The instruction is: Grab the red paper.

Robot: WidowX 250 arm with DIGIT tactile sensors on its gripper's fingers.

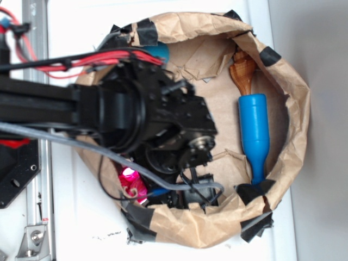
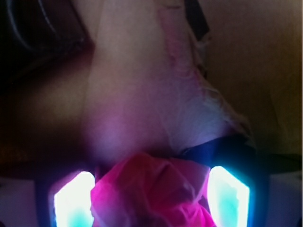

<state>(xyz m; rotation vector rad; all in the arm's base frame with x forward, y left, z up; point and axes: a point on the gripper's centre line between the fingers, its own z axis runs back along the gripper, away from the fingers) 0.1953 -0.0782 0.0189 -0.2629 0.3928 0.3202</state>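
The red paper is a wrinkled pink-red wad that fills the gap between my two glowing fingers in the wrist view. It touches both pads. My gripper is shut on it, close above the brown floor of the bag. In the exterior view a small part of the red paper shows at the lower left inside the bag. The black arm covers the rest of it and the fingers.
The brown paper bag, its rim taped in black, rings the whole work area. Inside lie a blue bottle-shaped toy, a wooden piece and a blue ball half hidden behind the arm's red cables.
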